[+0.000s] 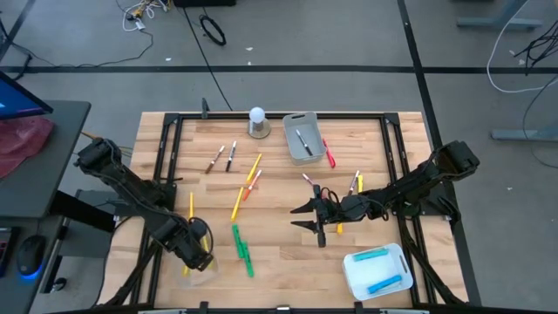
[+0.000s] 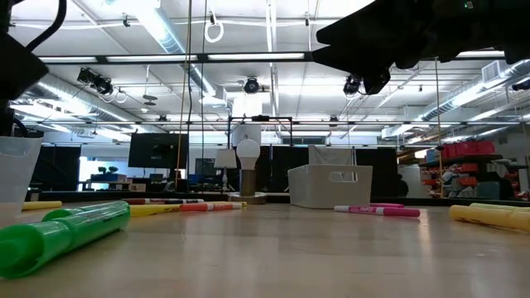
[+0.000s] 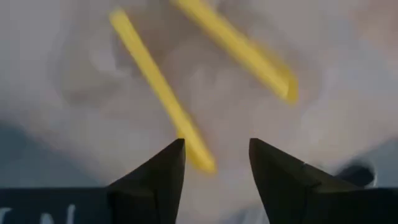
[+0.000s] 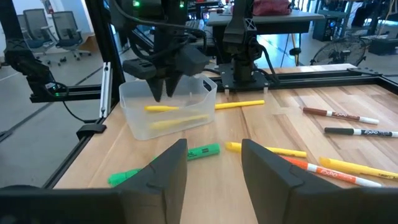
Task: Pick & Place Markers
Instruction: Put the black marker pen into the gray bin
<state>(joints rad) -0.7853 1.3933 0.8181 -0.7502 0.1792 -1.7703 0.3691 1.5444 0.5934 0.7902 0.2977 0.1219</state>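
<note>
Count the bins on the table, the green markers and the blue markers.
3 bins: clear bin, grey bin, white bin
2 green markers
2 blue markers, both in the white bin
Total: 7

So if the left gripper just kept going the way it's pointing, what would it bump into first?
The left gripper points down into the clear bin, fingers open. Straight on, it would probably first meet the yellow marker lying at its fingertips, then the bin's floor; depth is hard to judge.
</note>
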